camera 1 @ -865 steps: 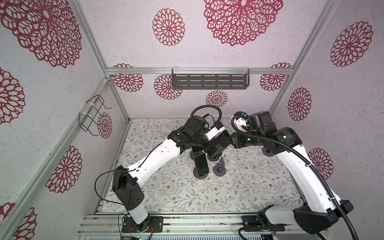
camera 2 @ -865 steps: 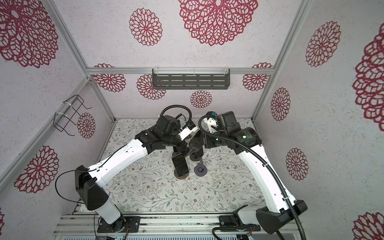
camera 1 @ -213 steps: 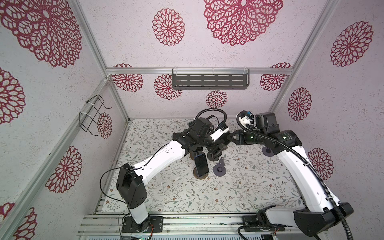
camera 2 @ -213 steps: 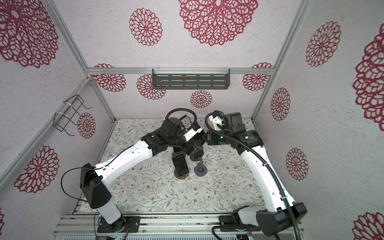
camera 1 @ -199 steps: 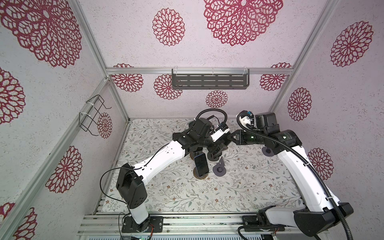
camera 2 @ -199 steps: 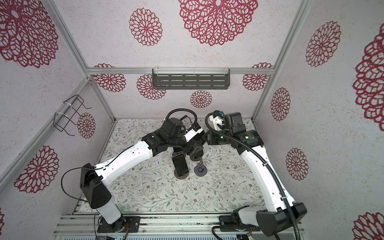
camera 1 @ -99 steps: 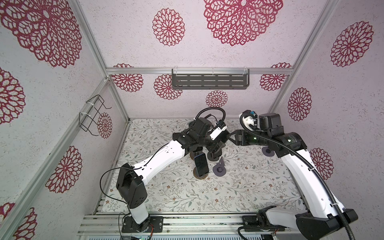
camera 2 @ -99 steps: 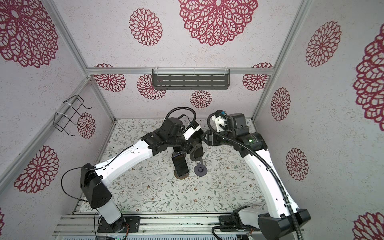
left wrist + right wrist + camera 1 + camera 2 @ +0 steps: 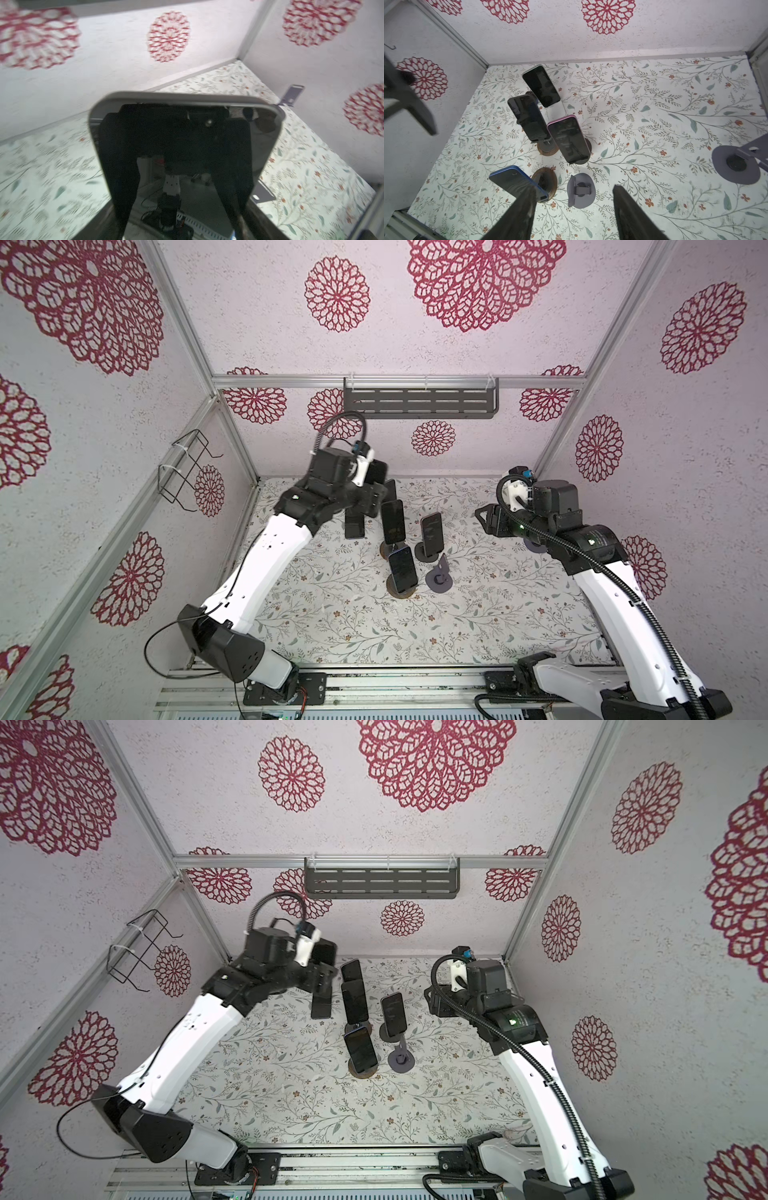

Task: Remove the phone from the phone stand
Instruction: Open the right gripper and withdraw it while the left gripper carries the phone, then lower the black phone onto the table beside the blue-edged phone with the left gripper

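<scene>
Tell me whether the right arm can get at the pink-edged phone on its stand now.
Likely yes. The right gripper is open and faces the pink-edged phone with only bare mat between. The left gripper, shut on a gray-edged phone, is on the far side, clear of that path.

The left gripper (image 9: 365, 506) is over the back left part of the floral desk (image 9: 478, 614). Its fingers (image 9: 374, 499) are closed on the sides of a dark phone (image 9: 354, 527), which sticks up past them, apart from the stands. Just right of it, four other phones (image 9: 393, 522) stand clustered on round stands. The front phone (image 9: 402, 570) leans on a brown base (image 9: 401, 593), beside an empty grey stand (image 9: 439, 577). The right gripper (image 9: 478, 516) hovers well apart on the right, pointing toward the cluster.
</scene>
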Controlling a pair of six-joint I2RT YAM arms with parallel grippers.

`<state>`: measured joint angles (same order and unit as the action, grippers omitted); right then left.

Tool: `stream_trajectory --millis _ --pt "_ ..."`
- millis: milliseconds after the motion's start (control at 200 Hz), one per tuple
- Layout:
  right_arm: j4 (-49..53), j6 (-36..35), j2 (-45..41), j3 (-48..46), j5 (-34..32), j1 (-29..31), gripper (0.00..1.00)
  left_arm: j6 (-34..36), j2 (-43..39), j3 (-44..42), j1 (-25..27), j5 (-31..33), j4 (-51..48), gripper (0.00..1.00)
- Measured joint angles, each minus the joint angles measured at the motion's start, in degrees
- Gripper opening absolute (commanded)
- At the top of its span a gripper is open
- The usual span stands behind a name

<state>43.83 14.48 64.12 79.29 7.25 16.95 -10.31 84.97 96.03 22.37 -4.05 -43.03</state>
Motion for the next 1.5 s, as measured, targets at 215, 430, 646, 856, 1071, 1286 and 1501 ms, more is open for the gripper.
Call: stream_trajectory --millis 215,430,646,856,1071,1286,1501 --pt "-1.44 -0.44 -0.22 -3.19 -0.61 -1.22 0.61 -2.91 -1.27 -2.25 -15.32 2.12 -5.11 0.38" --pt "-2.36 -0.48 -2.89 -5.88 -1.11 -1.70 0.61 -2.89 14.49 1.81 -19.04 0.07 -9.35 0.17" --pt "-2.29 -0.48 -6.21 -8.68 -1.25 -1.97 0.61 -1.70 33.48 14.25 -19.17 -0.59 -13.99 0.01" --pt "-1.20 -0.48 -7.26 -9.94 -1.01 -2.03 0.61 -1.27 47.25 24.76 -19.17 -1.79 -17.18 0.00" --pt "-0.83 -0.46 -7.37 -10.69 -0.90 -2.08 0.61 -1.29 54.84 28.98 -19.17 -3.54 -18.34 0.00" --pt "-0.68 -0.46 -7.37 -10.97 -0.79 -2.08 0.61 -1.29 58.14 31.78 -19.15 -4.35 -18.82 0.12" --pt "-0.74 -0.46 -7.19 -10.97 -0.79 -2.08 0.61 -0.87 58.55 31.52 -18.99 -4.63 -19.45 0.43"
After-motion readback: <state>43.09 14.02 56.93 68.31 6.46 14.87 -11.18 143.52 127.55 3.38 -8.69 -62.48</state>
